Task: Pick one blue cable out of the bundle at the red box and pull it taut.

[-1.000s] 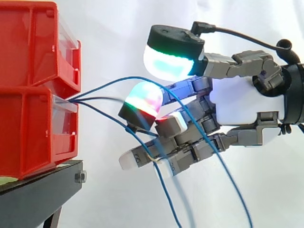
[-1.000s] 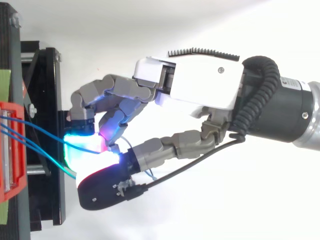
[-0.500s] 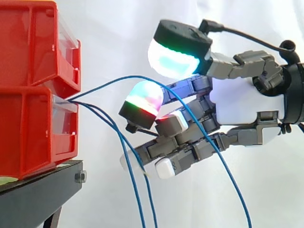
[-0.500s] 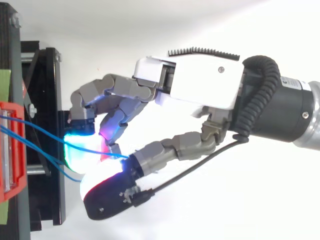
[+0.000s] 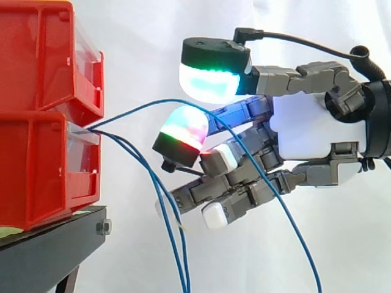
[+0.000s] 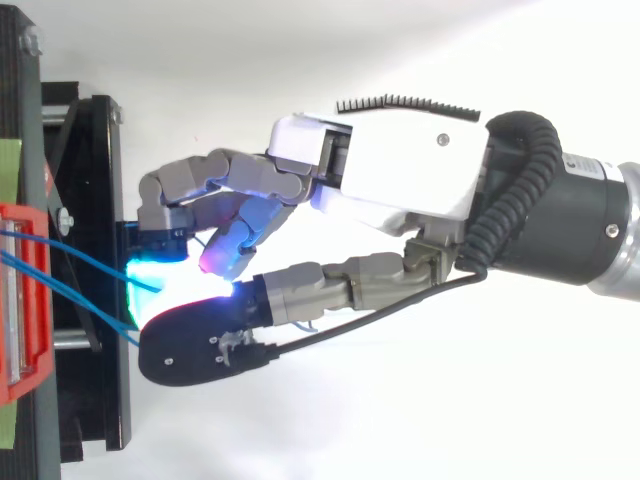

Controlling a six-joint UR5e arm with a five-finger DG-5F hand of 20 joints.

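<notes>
Task partly done: one blue cable (image 5: 140, 107) is singled out from the bundle at the lower red box (image 5: 36, 171), but it arcs slack, so the taut pull is left to do. The other two cables (image 5: 153, 177) hang down just beside my lower fingers. My hand (image 5: 311, 131) is curled, thumb pad (image 5: 211, 82) close over a glowing finger pad (image 5: 183, 128), pinching the chosen cable between them. By my judgement the grip is light. From there the cable trails down past my palm
</notes>
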